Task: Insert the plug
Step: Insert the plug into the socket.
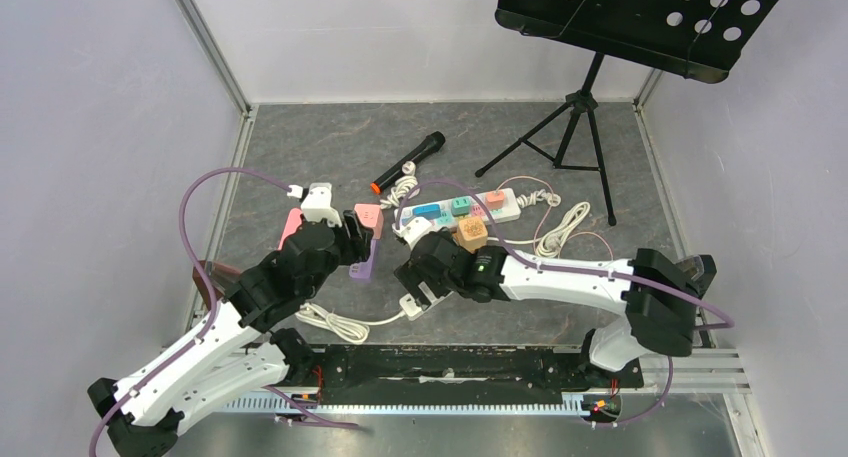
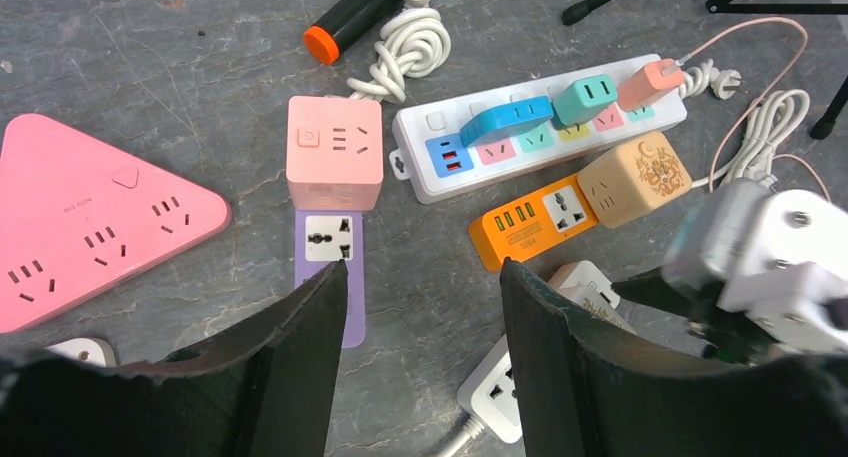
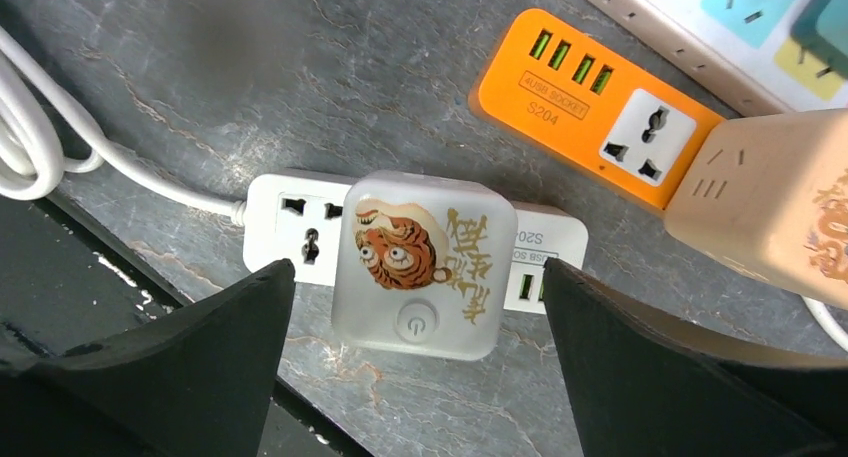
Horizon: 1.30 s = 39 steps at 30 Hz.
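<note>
The plug (image 3: 425,262) is a frosted white block with a tiger picture and a power button. It sits seated on the small white power strip (image 3: 290,222), covering its middle socket. My right gripper (image 3: 418,272) hangs open just above it, with one finger on each side and neither touching the plug. In the top view the right gripper (image 1: 415,267) is over that strip (image 1: 415,302). My left gripper (image 2: 422,267) is open and holds nothing, hovering near the pink cube and the purple strip (image 2: 328,242).
An orange socket strip (image 3: 560,97) with a beige cube (image 3: 770,197) on it lies just beyond. A long white strip (image 2: 430,142) carries coloured plugs. A pink cube (image 2: 333,152), a pink triangular socket block (image 2: 90,227), a microphone (image 1: 408,162) and a music stand (image 1: 575,127) are around.
</note>
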### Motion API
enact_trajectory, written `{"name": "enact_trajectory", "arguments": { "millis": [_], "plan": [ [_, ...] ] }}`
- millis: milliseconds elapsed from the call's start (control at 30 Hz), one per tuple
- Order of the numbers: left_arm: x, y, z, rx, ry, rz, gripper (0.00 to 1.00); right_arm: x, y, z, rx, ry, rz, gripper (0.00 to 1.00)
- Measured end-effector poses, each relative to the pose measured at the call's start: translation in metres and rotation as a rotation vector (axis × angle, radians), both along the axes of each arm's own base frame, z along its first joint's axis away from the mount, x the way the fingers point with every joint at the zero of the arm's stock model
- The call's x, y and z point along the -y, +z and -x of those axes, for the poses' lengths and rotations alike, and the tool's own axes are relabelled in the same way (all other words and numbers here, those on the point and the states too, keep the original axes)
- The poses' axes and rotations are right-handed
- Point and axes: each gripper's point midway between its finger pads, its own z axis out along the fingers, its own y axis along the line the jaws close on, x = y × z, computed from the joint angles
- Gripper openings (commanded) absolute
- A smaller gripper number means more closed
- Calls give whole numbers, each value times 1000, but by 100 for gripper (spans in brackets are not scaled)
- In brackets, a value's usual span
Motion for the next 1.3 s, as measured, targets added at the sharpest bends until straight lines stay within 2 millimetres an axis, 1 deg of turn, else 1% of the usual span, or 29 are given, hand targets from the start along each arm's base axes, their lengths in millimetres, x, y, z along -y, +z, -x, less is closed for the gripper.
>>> {"name": "enact_trajectory", "arguments": {
  "millis": [133,233,300,500,533,767,900,1100,1200,1300],
  "plan": [
    [0,1,-1,6,-1,2,64,2,-15,-3,-37,-11,53,83],
    [1,3,-3,14,1,8,64,9,-27,-4,-72,-24,92,71],
    [0,4,-4,17,5,11,65,9,-31,-4,-87,-29,96,62],
    [-2,1,-5,12,14,10,65,8,-33,-3,-106,-30,90,2],
    [-3,0,-6,12,17,9,65,8,-33,-3,-107,-29,89,0],
    [-9,-2,-10,4,46,2,65,8,-38,-1,-118,-2,83,0],
    [-12,-5,-13,-4,64,-6,66,12,-46,1,-124,12,80,0],
    [-19,-6,-18,-5,98,-13,67,11,-50,2,-131,23,75,0],
    [-25,-3,-22,-2,132,-20,66,7,-52,-1,-120,32,73,0],
    [-29,3,-28,4,162,-22,67,4,-64,-5,-125,26,82,0]
  ]
}}
